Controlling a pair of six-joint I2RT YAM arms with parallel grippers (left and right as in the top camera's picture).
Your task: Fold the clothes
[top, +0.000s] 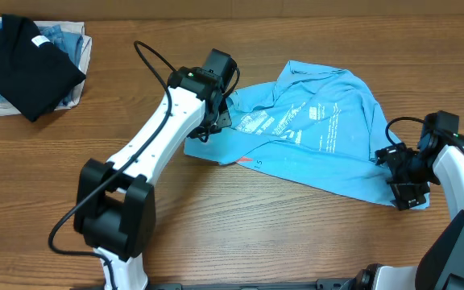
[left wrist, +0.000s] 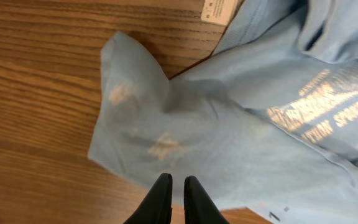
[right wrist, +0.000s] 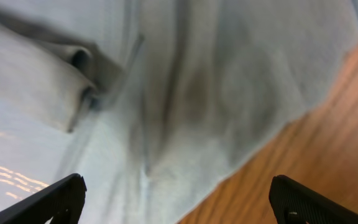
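The crumpled sky-blue t-shirt [top: 321,133] lies lengthwise between both ends — left gripper [left wrist: 176,180] nearly closed at one, right gripper [right wrist: 176,183] wide open over the other.

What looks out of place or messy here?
The sky-blue t-shirt lies rumpled and slanted on the wooden table, creased, with one edge bunched beside the left pincer. Nothing looks spilled or torn.

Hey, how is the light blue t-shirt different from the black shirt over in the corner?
The light blue t-shirt lies spread out and rumpled; the black shirt is neatly folded. The light blue t-shirt shows white lettering; the black shirt looks plain. The black shirt sits atop other folded garments; the light blue t-shirt lies directly on the table. Both are shirts.
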